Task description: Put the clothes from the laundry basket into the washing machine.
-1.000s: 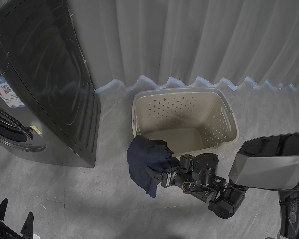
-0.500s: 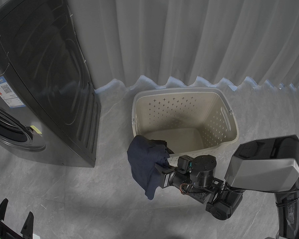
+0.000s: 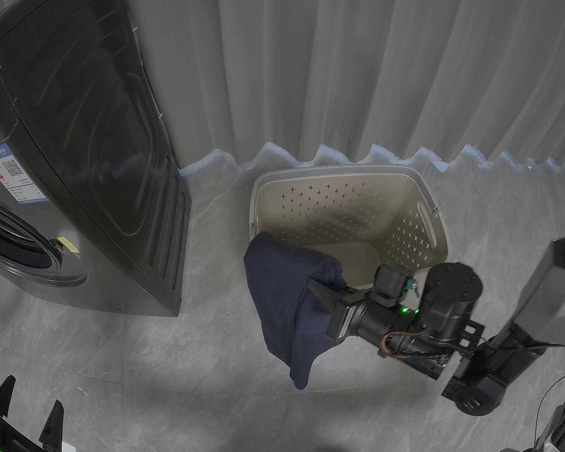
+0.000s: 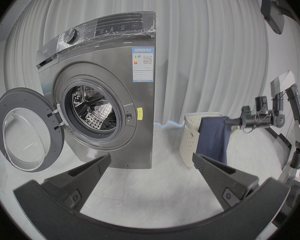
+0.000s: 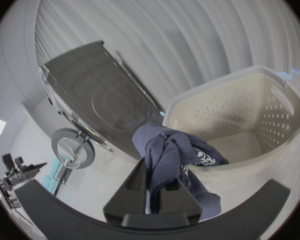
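We see a navy garment [image 3: 289, 302] hanging bunched from the right claw [image 3: 325, 289], just before the near-left corner of the upright beige, star-pierced laundry basket [image 3: 351, 172]. At left stands the dark washing machine [image 3: 75, 127], its round door [image 4: 26, 130] swung open.

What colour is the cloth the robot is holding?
Dark navy blue cloth; right wrist view shows it best.

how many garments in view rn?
1 for sure: a navy garment hanging from the right gripper, by the basket's near-left corner. A dark shape in the washer drum may be another; can't tell.
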Controlling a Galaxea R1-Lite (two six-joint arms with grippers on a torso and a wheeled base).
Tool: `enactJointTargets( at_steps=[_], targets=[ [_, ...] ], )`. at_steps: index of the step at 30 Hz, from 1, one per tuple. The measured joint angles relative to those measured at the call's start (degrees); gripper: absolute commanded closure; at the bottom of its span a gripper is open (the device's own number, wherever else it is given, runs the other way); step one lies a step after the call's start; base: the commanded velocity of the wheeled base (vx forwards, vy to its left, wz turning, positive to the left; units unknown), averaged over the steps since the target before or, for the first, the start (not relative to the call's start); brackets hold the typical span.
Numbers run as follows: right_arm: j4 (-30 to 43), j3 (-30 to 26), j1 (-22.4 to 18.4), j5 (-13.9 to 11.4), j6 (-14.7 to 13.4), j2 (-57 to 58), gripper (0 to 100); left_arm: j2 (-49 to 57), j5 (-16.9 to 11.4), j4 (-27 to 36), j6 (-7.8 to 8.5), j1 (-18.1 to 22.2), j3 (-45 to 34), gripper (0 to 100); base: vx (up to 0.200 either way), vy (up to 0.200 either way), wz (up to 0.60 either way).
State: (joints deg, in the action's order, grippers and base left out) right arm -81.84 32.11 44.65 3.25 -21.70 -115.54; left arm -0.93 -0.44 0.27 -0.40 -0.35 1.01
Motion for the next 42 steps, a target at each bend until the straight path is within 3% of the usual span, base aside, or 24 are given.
enactJointTargets(
  at_steps=[8, 15, 22, 32, 42],
  targets=[
    [1.87, -3.06, -0.26, -0.2, -0.52, 13.18, 100, 0.0, 0.01, -0.02, 0.02, 0.0, 0.0, 0, 0.0, 0.0, 0.0],
    [1.17, -4.17, -1.17, -0.59, 4.46, 20.75, 100, 0.0, 0.0, 0.0, 0.05, 0.02, 0.0, 0, -0.114, 0.0, 0.0],
    [0.9, -5.51, -1.19, -0.74, 6.22, 24.61, 100, 0.0, 0.0, -0.02, -0.06, 0.0, 0.0, 0, -0.2, 0.0, 0.0],
    [0.82, -6.23, -1.39, -0.61, 6.29, 25.97, 100, 0.0, 0.0, 0.05, 0.02, 0.02, 0.0, 0, -0.08, 0.0, 0.0],
    [0.71, -6.81, -1.49, -0.22, 6.29, 26.47, 100, 0.0, -0.05, 0.09, 0.05, -0.22, 0.0, 0, 0.0, 0.2, 0.0]
  ],
)
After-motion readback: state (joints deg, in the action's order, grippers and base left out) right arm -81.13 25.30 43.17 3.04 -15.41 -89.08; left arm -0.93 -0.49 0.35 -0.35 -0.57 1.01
